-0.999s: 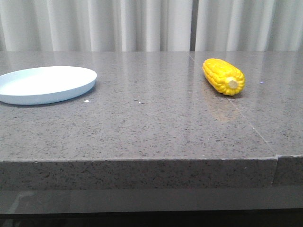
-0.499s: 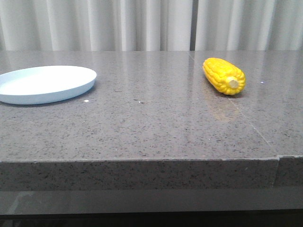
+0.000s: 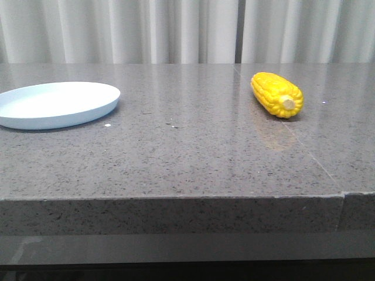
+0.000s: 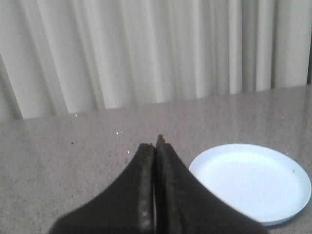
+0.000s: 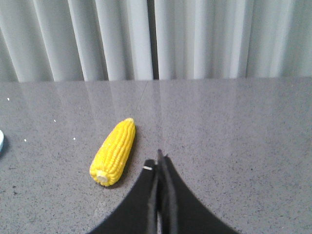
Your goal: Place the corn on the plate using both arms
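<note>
The yellow corn (image 3: 276,93) lies on the grey stone table at the right, its pale stub end toward the camera. It also shows in the right wrist view (image 5: 114,151), close beside my right gripper (image 5: 158,158), which is shut and empty. The pale blue-white plate (image 3: 55,103) sits empty at the table's far left. In the left wrist view the plate (image 4: 251,181) lies beside my left gripper (image 4: 155,144), which is shut and empty. Neither gripper shows in the front view.
The grey speckled table (image 3: 187,152) has a front edge low in the front view and a seam (image 3: 304,149) running back on the right. White curtains (image 3: 187,29) hang behind the table. A sliver of the plate's rim (image 5: 1,141) shows in the right wrist view.
</note>
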{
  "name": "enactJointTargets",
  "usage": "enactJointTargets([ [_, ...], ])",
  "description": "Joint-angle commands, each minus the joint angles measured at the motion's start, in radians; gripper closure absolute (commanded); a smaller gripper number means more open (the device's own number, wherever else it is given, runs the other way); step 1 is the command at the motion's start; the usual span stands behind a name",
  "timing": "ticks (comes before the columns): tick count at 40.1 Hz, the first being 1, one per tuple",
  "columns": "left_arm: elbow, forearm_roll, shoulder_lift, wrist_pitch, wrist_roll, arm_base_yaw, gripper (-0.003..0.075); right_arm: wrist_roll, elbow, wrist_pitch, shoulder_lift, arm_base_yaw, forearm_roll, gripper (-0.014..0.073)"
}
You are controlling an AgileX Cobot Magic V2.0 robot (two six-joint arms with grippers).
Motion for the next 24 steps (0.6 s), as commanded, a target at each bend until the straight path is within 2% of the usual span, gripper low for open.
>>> enactJointTargets([
  [1, -0.041, 0.001, 0.048, -0.063, 0.000, 0.001, 0.0739, -0.007, -0.040, -0.101, 0.048, -0.006, 0.001, 0.0683],
  [4, -0.041, 0.001, 0.048, -0.063, 0.000, 0.001, 0.0728, -0.007, -0.040, -0.101, 0.049, -0.006, 0.001, 0.0678],
  [7, -0.041, 0.001, 0.046, -0.063, 0.000, 0.001, 0.0647, -0.007, -0.040, -0.101, 0.049, -0.006, 0.001, 0.0616],
  [10, -0.041, -0.001, 0.046, -0.063, 0.000, 0.001, 0.0490, -0.007, -0.039, -0.101, 0.049, -0.006, 0.001, 0.0482],
  [12, -0.041, -0.003, 0.046, -0.063, 0.000, 0.001, 0.0346, -0.007, -0.039, -0.100, 0.049, -0.006, 0.001, 0.0368],
  [15, -0.041, -0.003, 0.046, -0.063, 0.000, 0.001, 0.0174, -0.007, -0.039, -0.094, 0.049, -0.006, 0.001, 0.0156],
  [16, -0.041, -0.003, 0.046, -0.063, 0.000, 0.001, 0.0127, -0.007, -0.039, -0.093, 0.049, -0.006, 0.001, 0.0109],
  [19, -0.041, -0.003, 0.046, -0.063, 0.000, 0.001, 0.0061, -0.007, -0.039, -0.092, 0.049, -0.006, 0.001, -0.0035],
  [20, -0.041, -0.003, 0.046, -0.063, 0.000, 0.001, 0.0058, -0.007, -0.039, -0.092, 0.049, -0.006, 0.001, -0.0053],
  [24, -0.041, -0.003, 0.046, -0.063, 0.000, 0.001, 0.0061, -0.007, -0.039, -0.092, 0.049, -0.006, 0.001, -0.0027],
])
